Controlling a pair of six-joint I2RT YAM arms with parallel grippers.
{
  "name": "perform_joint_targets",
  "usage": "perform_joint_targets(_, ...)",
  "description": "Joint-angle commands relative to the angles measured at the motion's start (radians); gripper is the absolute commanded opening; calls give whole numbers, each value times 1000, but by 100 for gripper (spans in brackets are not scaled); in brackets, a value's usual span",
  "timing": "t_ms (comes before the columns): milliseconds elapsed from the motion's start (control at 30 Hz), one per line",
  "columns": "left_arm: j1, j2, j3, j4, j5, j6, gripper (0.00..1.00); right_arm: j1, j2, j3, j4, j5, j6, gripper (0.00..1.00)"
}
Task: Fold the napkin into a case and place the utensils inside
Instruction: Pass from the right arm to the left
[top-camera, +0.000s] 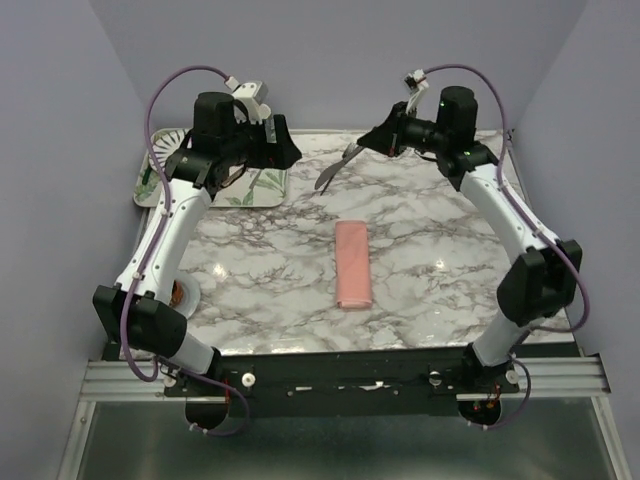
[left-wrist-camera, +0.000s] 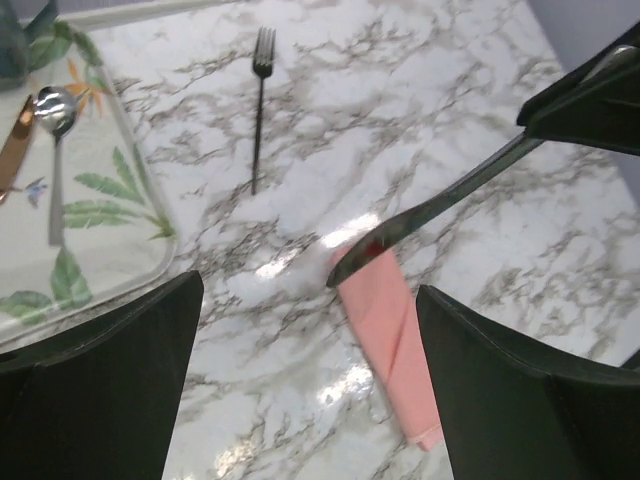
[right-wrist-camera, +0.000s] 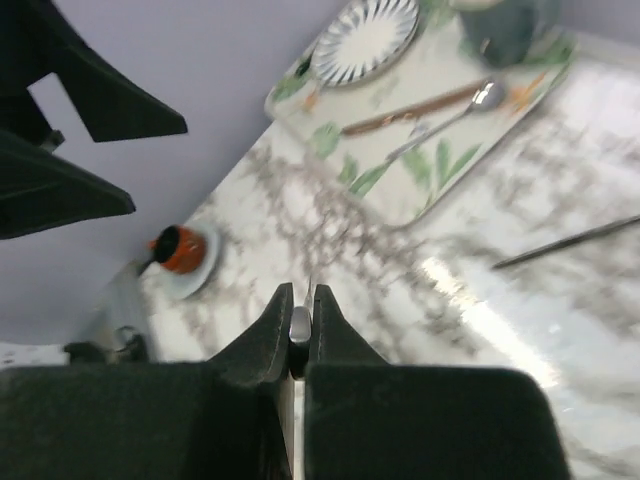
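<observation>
The napkin lies folded into a narrow salmon-pink case (top-camera: 353, 265) in the middle of the marble table, and it also shows between my left fingers (left-wrist-camera: 395, 330). My right gripper (top-camera: 375, 143) (right-wrist-camera: 300, 295) is shut on the handle of the silver knife (top-camera: 338, 168) (left-wrist-camera: 440, 200). The knife's blade points down-left above the case's far end. The fork (left-wrist-camera: 260, 110) (right-wrist-camera: 570, 243) lies flat on the marble beside the tray. My left gripper (top-camera: 285, 150) (left-wrist-camera: 310, 380) hangs open and holds nothing, high over the table near the tray.
A floral tray (top-camera: 160, 185) (left-wrist-camera: 100, 250) at the back left holds a spoon (left-wrist-camera: 55, 150), a brown-handled utensil (left-wrist-camera: 15, 150), a striped plate (right-wrist-camera: 365, 40) and a teal cup (right-wrist-camera: 505, 30). An orange object on a white disc (top-camera: 183, 295) sits at the left edge.
</observation>
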Motion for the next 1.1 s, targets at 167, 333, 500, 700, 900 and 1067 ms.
perform_joint_targets(167,124,51,-70,249,425,-357,98,52,-413,-330,321,381,-775,1)
perform_joint_targets(333,92,76,-124,500,496,-598,96,91,-455,-408,478,665,-654,1)
perform_joint_targets(500,1,148,-106,751,507,-892,93,150,-455,-459,671,820,-662,1)
perform_joint_targets(700,-68,220,-139,1005,441,-1222,83,202,-460,-554,947,882,-787,1)
perform_joint_targets(900,-91,278,-86,1090,418,-1341,98,254,-460,-635,1113,831,-880,1)
perform_joint_targets(1067,-114,310,-50,1088,405,-1391,99,299,-446,-678,1237,805,-935,1)
